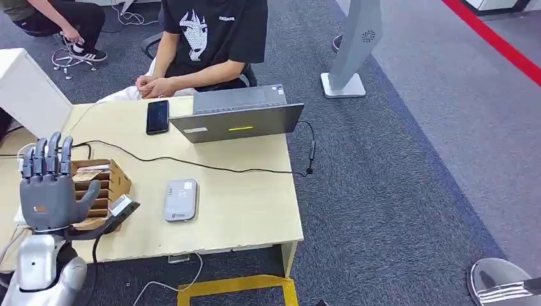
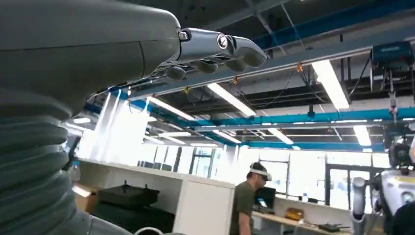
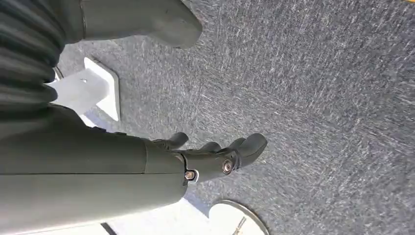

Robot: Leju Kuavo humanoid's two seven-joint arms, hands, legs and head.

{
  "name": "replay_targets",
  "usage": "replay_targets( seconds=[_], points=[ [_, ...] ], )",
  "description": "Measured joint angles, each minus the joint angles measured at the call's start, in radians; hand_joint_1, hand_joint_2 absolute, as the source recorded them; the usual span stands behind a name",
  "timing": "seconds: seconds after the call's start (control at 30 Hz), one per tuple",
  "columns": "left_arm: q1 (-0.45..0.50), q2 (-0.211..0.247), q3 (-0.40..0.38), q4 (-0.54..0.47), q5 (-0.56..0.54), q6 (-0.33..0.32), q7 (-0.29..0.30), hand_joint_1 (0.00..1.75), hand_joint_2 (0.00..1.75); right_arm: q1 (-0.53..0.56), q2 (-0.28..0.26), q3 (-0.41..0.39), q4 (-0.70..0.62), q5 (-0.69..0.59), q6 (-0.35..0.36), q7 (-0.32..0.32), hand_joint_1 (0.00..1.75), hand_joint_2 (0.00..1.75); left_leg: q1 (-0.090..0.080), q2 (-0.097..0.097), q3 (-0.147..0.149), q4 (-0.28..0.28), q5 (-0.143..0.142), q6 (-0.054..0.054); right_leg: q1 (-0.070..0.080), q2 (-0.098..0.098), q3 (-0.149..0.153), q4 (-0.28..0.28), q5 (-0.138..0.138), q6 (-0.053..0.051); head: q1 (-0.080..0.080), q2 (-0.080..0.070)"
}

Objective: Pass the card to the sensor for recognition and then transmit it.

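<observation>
**Left hand raised over card box, nothing held**

The left hand (image 1: 50, 188) is seen raised at the table's left end, palm away from the head camera, fingers straight up and spread apart, thumb out to the side. Nothing is held in it. In the left wrist view the same hand (image 2: 215, 49) is pointed up toward the ceiling, fingers only slightly bent, w/ no item between them.

The right hand (image 3: 210, 159) is seen hanging over grey carpet, fingers loosely curved and apart, nothing gripped.

Cards are kept in a slotted wooden box (image 1: 105, 185) on the table (image 1: 242, 210), just behind the left hand and partly hidden by it. One card (image 1: 89, 175) is seen lying in a slot near the box top; exact no. of cards can't be told. The sensor (image 1: 180, 199), a small grey pad w/ rounded corners, is laid flat on the table to the right of the box, near but not touching it. A small grey device (image 1: 122, 206) on a black cable is the wrist camera, mounted on the left arm.

Further back, a laptop (image 1: 239, 115) and a black phone (image 1: 157, 116) are placed on the table. A black cable (image 1: 210, 167) is run across the tabletop. A person in a black T-shirt (image 1: 210, 38) is seated behind the table, hands together at its edge.
</observation>
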Motion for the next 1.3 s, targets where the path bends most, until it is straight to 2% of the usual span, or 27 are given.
replay_targets(
  seconds=[0.07,0.17,0.23,0.33,0.47,0.67,0.87,1.03,1.2,1.3],
  points=[
    [0.012,-0.002,-0.033,-0.069,0.049,-0.082,0.024,0.0,1.75,0.002,0.0,0.0,0.0,-0.021,-0.003,-0.006,0.0,1.75,0.0,0.0,0.0,0.0,0.0,0.0,0.0,0.0,0.0,0.0,0.0,0.0,0.0,0.0],
    [0.043,0.0,-0.097,-0.191,0.079,-0.258,0.129,0.0,1.75,0.011,0.002,-0.003,0.0,-0.059,-0.012,-0.021,0.0,1.75,0.0,0.0,0.0,0.0,0.0,0.0,0.0,0.0,0.0,0.0,0.0,0.0,0.0,0.0],
    [0.073,0.007,-0.129,-0.259,0.131,-0.355,0.177,0.0,1.75,0.021,0.002,-0.008,0.002,-0.082,-0.012,-0.034,0.0,1.75,0.0,0.0,0.0,0.0,0.0,0.0,0.0,0.0,0.0,0.0,0.0,0.0,0.0,0.0],
    [0.155,0.03,-0.153,-0.358,0.171,-0.423,0.228,0.0,1.75,0.037,0.002,-0.017,0.006,-0.106,-0.011,-0.045,0.0,1.75,0.0,0.002,-0.001,-0.001,-0.002,0.0,0.0,0.002,0.0,0.0,-0.001,0.001,0.0,0.0],
    [0.283,0.071,-0.157,-0.458,0.152,-0.456,0.294,0.0,1.75,0.047,0.003,-0.027,0.013,-0.127,-0.01,-0.041,0.0,1.75,0.0,0.002,0.0,-0.001,-0.003,0.001,0.0,0.002,0.0,0.0,-0.002,0.0,0.0,0.0],
    [0.434,0.123,-0.155,-0.528,0.152,-0.493,0.395,0.0,1.75,0.05,0.01,-0.031,0.019,-0.139,-0.01,-0.037,0.0,1.75,0.0,0.002,0.0,-0.001,-0.003,0.001,0.0,0.001,0.0,0.0,-0.003,0.0,0.0,0.0],
    [0.509,0.2,-0.113,-0.569,0.101,-0.527,0.486,0.0,1.75,0.051,0.013,-0.031,0.019,-0.136,-0.01,-0.03,0.0,1.75,0.0,0.001,0.0,-0.001,-0.003,0.001,0.0,0.0,0.0,0.0,-0.003,0.0,0.0,0.0],
    [0.515,0.25,-0.042,-0.569,0.06,-0.533,0.492,0.0,1.75,0.05,0.019,-0.03,0.019,-0.129,-0.011,-0.03,0.0,1.75,0.0,0.001,0.0,-0.001,-0.002,0.001,0.0,0.0,0.001,0.0,-0.003,0.0,0.0,0.0],
    [0.512,0.267,-0.001,-0.566,0.043,-0.528,0.479,0.0,1.75,0.048,0.026,-0.028,0.019,-0.129,-0.011,-0.031,0.0,1.75,0.0,0.001,0.0,-0.001,-0.002,0.001,0.0,0.0,0.001,0.0,-0.003,0.0,0.0,0.0],
    [0.501,0.267,0.008,-0.554,0.024,-0.512,0.452,0.0,1.75,0.045,0.029,-0.028,0.019,-0.132,-0.011,-0.032,0.0,1.75,0.0,0.0,0.0,-0.001,-0.002,0.001,0.0,0.0,0.001,0.0,-0.003,0.0,0.0,0.0]
  ],
)
